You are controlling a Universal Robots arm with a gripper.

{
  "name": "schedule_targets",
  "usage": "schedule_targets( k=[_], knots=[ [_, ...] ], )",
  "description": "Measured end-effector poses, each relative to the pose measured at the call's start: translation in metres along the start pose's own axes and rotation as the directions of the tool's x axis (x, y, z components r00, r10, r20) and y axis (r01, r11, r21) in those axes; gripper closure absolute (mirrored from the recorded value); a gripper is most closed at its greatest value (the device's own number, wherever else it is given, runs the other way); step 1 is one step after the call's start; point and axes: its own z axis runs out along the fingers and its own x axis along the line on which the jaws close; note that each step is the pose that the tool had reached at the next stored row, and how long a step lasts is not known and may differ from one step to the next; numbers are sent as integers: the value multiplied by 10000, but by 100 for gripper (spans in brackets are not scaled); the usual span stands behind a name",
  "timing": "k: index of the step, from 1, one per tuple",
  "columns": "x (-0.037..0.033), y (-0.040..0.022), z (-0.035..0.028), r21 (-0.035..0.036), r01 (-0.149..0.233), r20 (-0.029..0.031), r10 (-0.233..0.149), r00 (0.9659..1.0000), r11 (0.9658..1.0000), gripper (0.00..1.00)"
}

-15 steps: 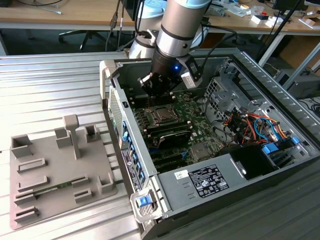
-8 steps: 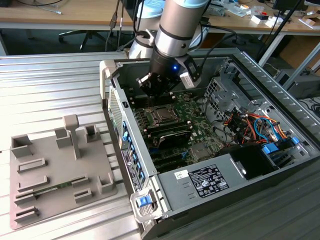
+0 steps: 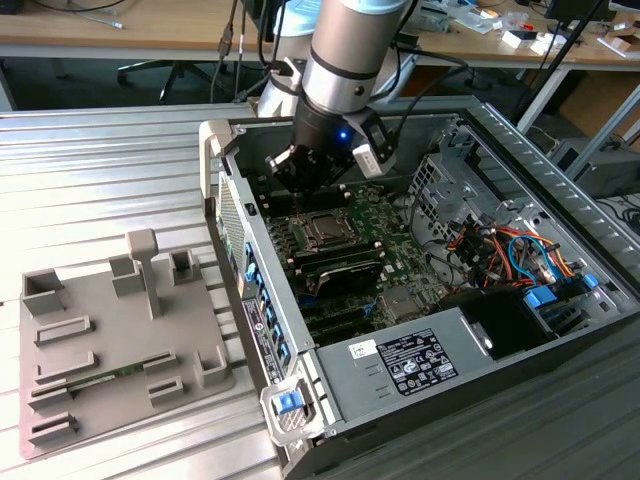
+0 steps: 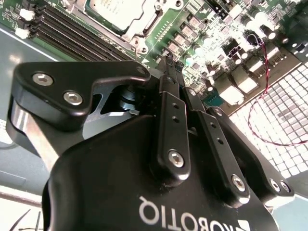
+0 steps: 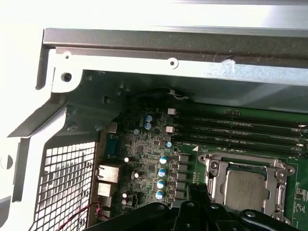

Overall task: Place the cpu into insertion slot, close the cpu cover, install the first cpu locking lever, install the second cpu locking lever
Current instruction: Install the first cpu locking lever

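Gripper [image 4: 169, 65] fingers pressed together, holding nothing, poised above the cpu [image 5: 244, 188] seated in the insertion slot [image 5: 210, 179].

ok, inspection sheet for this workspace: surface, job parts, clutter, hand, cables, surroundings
Surface: ribbed metal table carrying an open PC case with a green board inside.
Job parts: cpu sits in the slot; cover appears down around it. Levers' state cannot be told.
Clutter: grey fixture plate beside the case, on the exterior view's left.
Hand: hand hangs above the board just behind the slot, holding nothing visible; fingers look together.
Cables: coloured bundle inside the case on the exterior view's right; thin red wire by the rear grille.
Surroundings: wooden benches behind.
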Motion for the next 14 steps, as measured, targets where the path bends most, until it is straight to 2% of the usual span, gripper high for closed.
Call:
schedule_targets(
  k=[7, 10, 14],
  knots=[
    [25, 4, -18, 1, -1, 2, 1, 10000, 10000, 89],
    [58, 7, -17, 2, -1, 2, 1, 10000, 10000, 89],
    [141, 16, -14, 1, -1, 3, 1, 10000, 10000, 89]
  ],
)
